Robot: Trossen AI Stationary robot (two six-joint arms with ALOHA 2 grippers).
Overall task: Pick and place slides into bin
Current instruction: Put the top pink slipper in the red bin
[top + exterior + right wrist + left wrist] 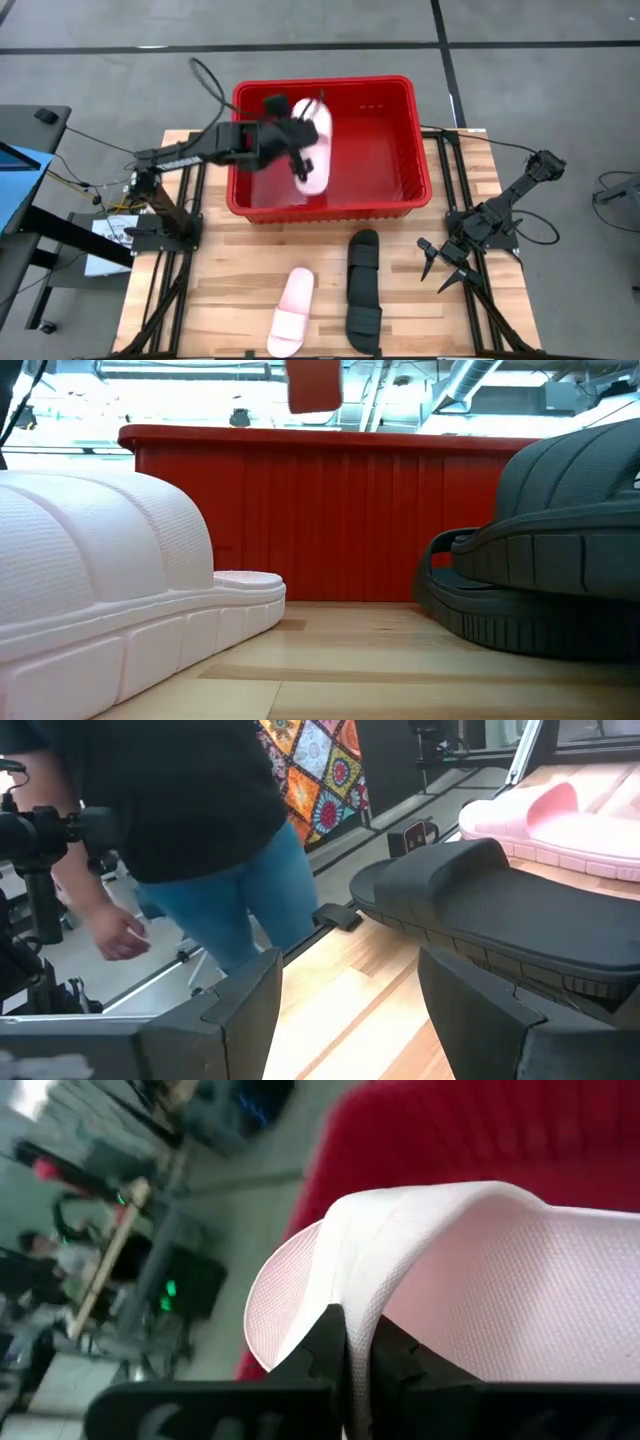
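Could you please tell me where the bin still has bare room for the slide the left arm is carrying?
The bin is bare across its right half. Its left half is crowded: the left end effector holds a pink slide there. On the table, bare wood lies left of the other pink slide; two black slides sit right of it.

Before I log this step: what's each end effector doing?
Left end effector: shut on pink slide, over the bin.
Right end effector: open, empty.
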